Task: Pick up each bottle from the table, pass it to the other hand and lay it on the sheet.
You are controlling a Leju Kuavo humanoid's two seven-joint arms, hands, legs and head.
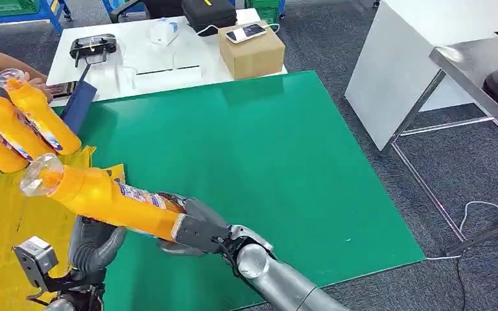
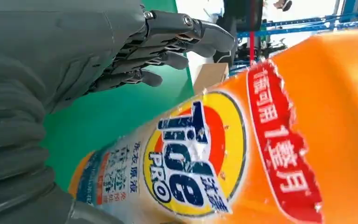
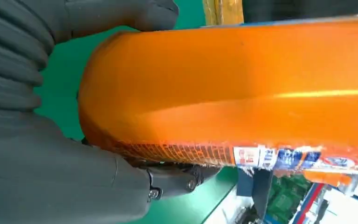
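My right hand [image 1: 193,231] grips the base of an orange detergent bottle [image 1: 107,196] and holds it tilted above the green mat, its clear cap pointing up and to the left over the yellow sheet [image 1: 0,220]. My left hand [image 1: 96,245] sits just beneath the bottle's middle with its fingers apart, holding nothing. The left wrist view shows the labelled bottle [image 2: 261,154] beside that hand's spread fingers [image 2: 168,42]. In the right wrist view, my right hand [image 3: 51,177] wraps the bottle [image 3: 242,93].
Other orange bottles [image 1: 39,120] lie at the sheet's far end, and a person's hand [image 1: 35,83] is by their caps. The green mat [image 1: 266,162] covers the table. Behind it stands a white table with a cardboard box [image 1: 251,50] and a controller [image 1: 93,46].
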